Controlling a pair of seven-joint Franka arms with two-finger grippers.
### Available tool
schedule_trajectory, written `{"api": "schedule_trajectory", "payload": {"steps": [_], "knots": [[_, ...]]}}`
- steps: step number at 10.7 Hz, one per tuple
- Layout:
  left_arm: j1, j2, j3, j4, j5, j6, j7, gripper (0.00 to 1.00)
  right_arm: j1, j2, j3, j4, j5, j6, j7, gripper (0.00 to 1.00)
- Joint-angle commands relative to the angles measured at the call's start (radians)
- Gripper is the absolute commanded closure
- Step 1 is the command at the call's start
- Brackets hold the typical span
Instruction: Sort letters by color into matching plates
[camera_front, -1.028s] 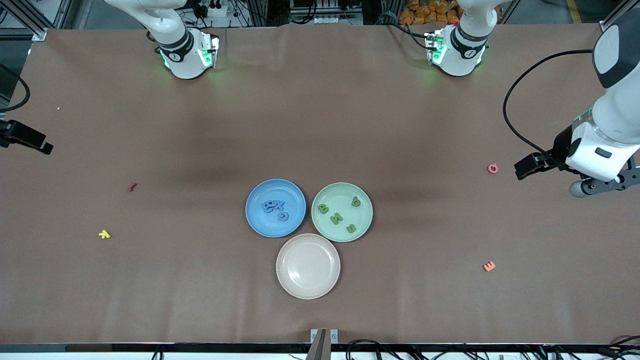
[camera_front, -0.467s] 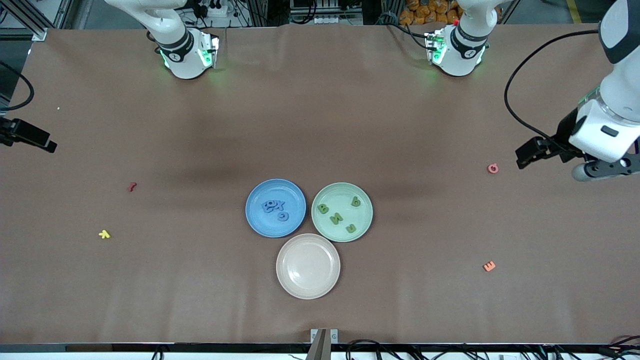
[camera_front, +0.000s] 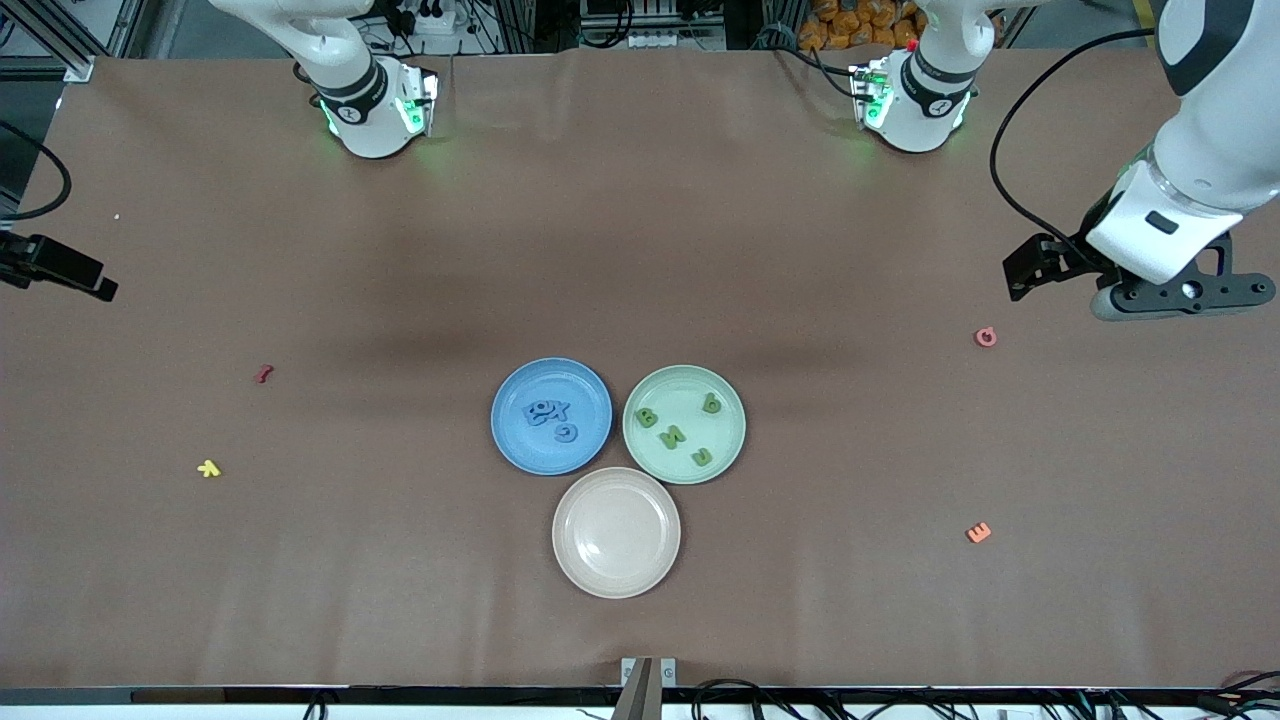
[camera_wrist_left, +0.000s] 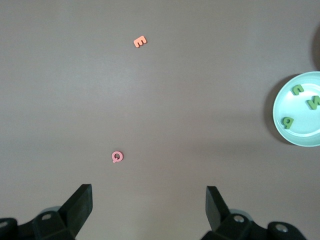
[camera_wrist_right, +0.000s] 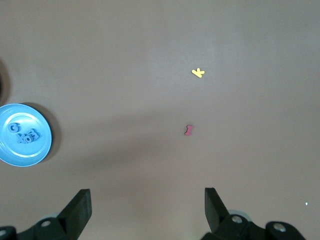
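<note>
You have the round matte blue plate (camera_front: 551, 415) at the middle of the front frame, touching the pale green plate (camera_front: 684, 424) beside it, with the beige-pink plate (camera_front: 616, 532) just below the pair, nearer the camera. In the blue plate lie the four small blue foam letters (camera_front: 551, 416), three heaped together and one just beside them. In the green plate the four green foam letters (camera_front: 678, 430) lie spread apart. Your left gripper (camera_wrist_left: 149, 205) hangs at the right edge of the front frame over bare brown table (camera_front: 640, 250), its fingers (camera_wrist_left: 80, 205) spread wide with nothing between them. The small pink letter (camera_front: 986, 337) lies on the table just below it in that frame, and the orange letter (camera_front: 978, 533) lies lower still, nearer the camera. Your right gripper (camera_wrist_right: 147, 205) is at the left edge of the front frame, mostly out of it, and its wrist view shows its fingers also released and empty. The dark red letter (camera_front: 264, 374) and the yellow letter (camera_front: 208, 468) lie at the frame's left, well apart from the plates.
</note>
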Motion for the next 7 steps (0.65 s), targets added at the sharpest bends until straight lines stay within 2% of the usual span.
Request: {"api": "schedule_trajectory", "payload": {"steps": [1,4,7], "knots": [[-0.020,-0.049,0.035,-0.032,-0.047,0.003,0.071,0.00,-0.005,0.001,0.006,0.015,-0.001,-0.016,0.015,0.00],[-0.007,-0.064,0.035,-0.023,-0.107,-0.005,0.067,0.00,-0.005,0.001,0.006,0.015,0.006,-0.016,0.013,0.00],[0.003,-0.053,0.037,0.006,-0.107,-0.022,0.065,0.00,0.001,0.002,0.008,0.013,0.006,-0.018,0.015,0.00]]}}
